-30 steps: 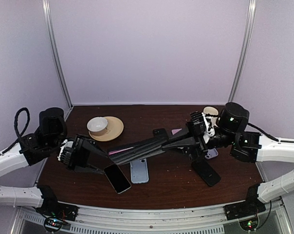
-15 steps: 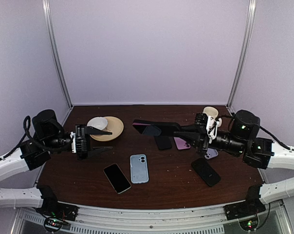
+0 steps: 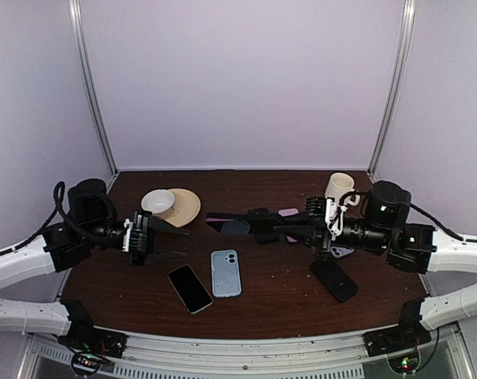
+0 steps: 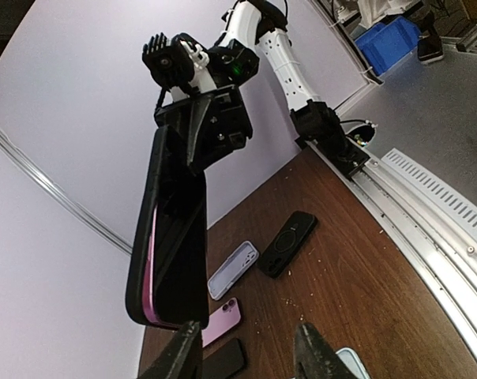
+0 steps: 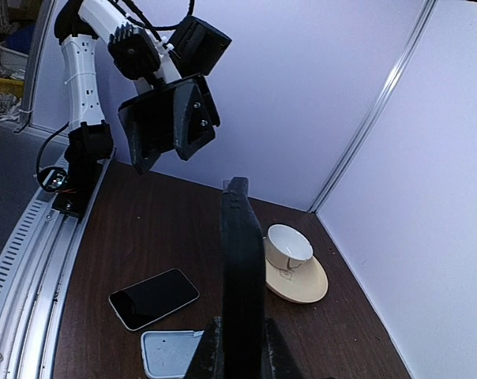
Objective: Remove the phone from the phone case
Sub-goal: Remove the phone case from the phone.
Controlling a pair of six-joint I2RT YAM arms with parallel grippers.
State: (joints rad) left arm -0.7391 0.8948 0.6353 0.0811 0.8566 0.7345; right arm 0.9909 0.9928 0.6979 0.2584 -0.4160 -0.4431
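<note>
Above the middle of the dark wooden table, the two arms reach toward each other from either side. The right gripper has its jaws closed tight on one end of the phone case. The black case is held in the air, roughly level, with its free end pointing at the left arm. In the left wrist view a pink edge runs along one long side of the case, which is the phone sitting inside. The right wrist view shows the case edge-on, rising from between the fingers. The left gripper faces that free end with its jaws partway open and nothing between them. It is near the case but does not touch it.

One cased phone is in the air, and six flat slabs lie on the table. At the front a black handset lies screen up, and just beside it is a pale blue slab lying back up with a camera cutout. Under the right arm lies a ringed black slab. A lilac slab is mostly hidden by that arm. Behind the held case are a pink slab and a second black slab, both partly covered. I cannot tell which of these are phones and which are empty cases.

There is one saucer at the back left, and there are two cups. The white cup sits on the saucer, and the cream mug stands at the back right.
</note>
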